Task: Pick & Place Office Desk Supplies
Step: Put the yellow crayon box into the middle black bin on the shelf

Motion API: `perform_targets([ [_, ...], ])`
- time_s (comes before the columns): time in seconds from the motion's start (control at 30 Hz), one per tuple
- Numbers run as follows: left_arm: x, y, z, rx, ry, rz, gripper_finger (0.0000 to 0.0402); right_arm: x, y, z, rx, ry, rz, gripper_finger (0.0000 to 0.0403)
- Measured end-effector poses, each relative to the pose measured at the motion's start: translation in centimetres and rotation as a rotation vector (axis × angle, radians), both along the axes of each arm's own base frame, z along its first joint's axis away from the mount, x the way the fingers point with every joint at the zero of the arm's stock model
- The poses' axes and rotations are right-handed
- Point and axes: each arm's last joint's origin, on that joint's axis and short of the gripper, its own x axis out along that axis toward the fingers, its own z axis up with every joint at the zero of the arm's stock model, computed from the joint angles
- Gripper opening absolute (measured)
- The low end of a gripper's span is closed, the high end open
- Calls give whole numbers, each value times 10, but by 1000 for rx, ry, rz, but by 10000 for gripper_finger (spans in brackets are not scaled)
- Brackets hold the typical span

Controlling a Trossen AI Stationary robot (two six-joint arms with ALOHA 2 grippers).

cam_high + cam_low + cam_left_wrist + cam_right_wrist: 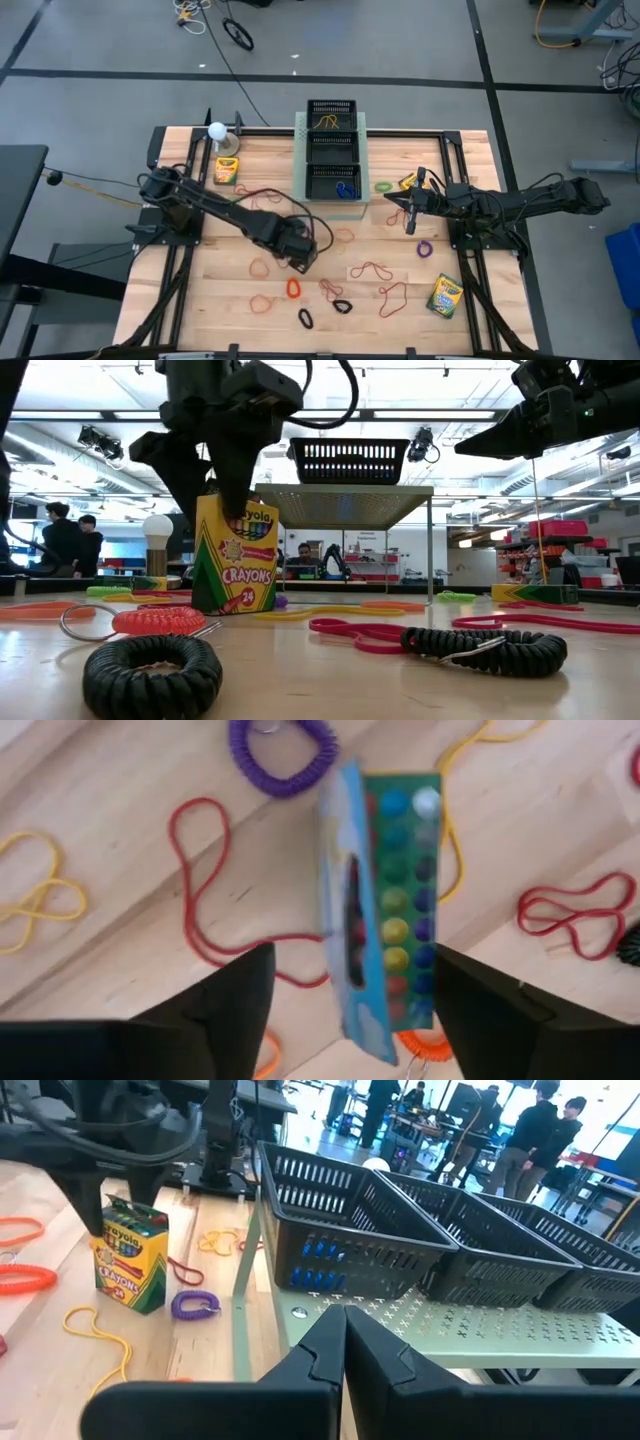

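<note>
Step in hand: we judge this to be the release of a crayon box; the left gripper (345, 990) stands over the upright yellow-and-green cardboard crayon box (235, 555), its fingers spread to either side of the box top with a gap showing on each side.
Left gripper: apart, clamped on nothing that we can see; in the low view it hangs right above the box, and whether a fingertip touches the flap we cannot tell.
Right gripper: the right gripper (345, 1342) has its fingers pressed together, holding nothing, and waits above the right part of the bench, facing the trays.
Where the box is: standing on the pale wooden bench (200, 310) in the middle, in front of the row of three black mesh trays (430, 1230) and apart from them; not in any tray.
How the box looks: upright, lid flap open, the coloured crayon ends showing in rows in the left wrist view; a rigid little carton, easy to tip if nudged.
Around it: a purple coiled band (282, 758) just beside it, and thin red rubber-band loops (205, 885) and yellow ones lying flat near it.
Next move: we think the left arm must lift straight up to clear the box without knocking it, then choose another supply, perhaps a loose band, which calls for a low pinch against the wood.
</note>
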Motion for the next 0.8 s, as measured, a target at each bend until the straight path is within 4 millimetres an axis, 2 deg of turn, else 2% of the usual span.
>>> perform_targets([
  [0.1, 4, 8, 9, -11, 7, -14, 284, 0, 0, 0, 0, 0, 0, 11],
  [0.23, 9, 17, 20, -14, -5, 13, 284, 0, 0, 0, 0, 2, 0, 11],
  [0.43, 10, 19, 14, -62, 49, 16, 260, 0, 0, 0, -1, 4, 0, 11],
  [0.63, 14, 18, 7, -65, 60, 17, 220, 0, 0, 0, -4, 6, 0, 11],
  [0.8, 13, 19, 9, -51, 53, 38, 153, 0, 0, -1, -5, 10, 0, 11],
])
